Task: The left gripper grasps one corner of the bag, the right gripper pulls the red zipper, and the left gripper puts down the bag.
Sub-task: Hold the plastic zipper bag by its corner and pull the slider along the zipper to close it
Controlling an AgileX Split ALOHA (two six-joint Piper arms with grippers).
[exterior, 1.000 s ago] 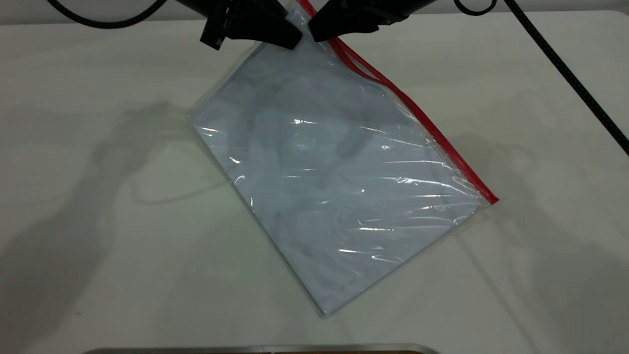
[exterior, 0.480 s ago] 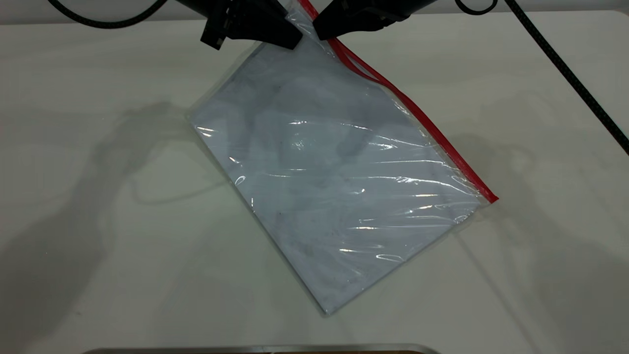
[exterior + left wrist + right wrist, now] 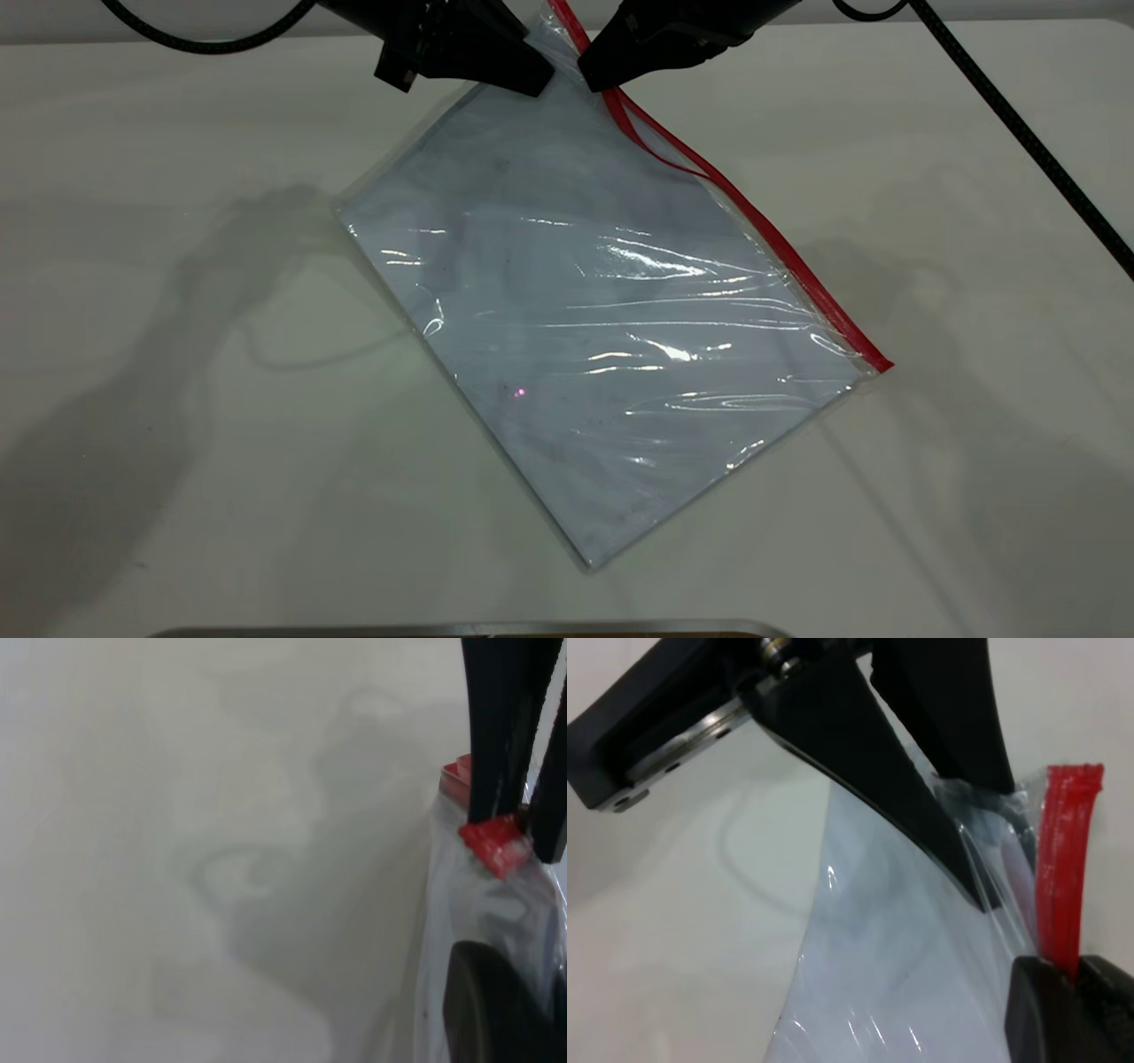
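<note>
The bag (image 3: 602, 337) is a clear, wrinkled pouch lying slantwise on the white table (image 3: 159, 461), with its far end lifted. My left gripper (image 3: 536, 81) is at the far edge, shut on the corner of the bag (image 3: 983, 802). Its black fingers (image 3: 921, 815) clamp the plastic there. The red zipper (image 3: 780, 252) runs down the bag's right edge. Its far stretch is split into two strands (image 3: 656, 146). My right gripper (image 3: 598, 80) is just right of the left one, shut on the red zipper strip (image 3: 1063, 868). The left wrist view shows the right fingers (image 3: 496, 744) pinching a red piece (image 3: 494, 843).
A thick black cable (image 3: 1019, 133) runs across the table's far right corner, and another loops at the far left (image 3: 204, 40). A grey metal edge (image 3: 461, 629) lies along the near side. The bag's near corner (image 3: 589, 558) rests flat.
Both grippers have shifted slightly toward the near right. The right gripper has slid along the zipper, and the split in the red strip reaches farther down. The bag's wrinkles have shifted.
</note>
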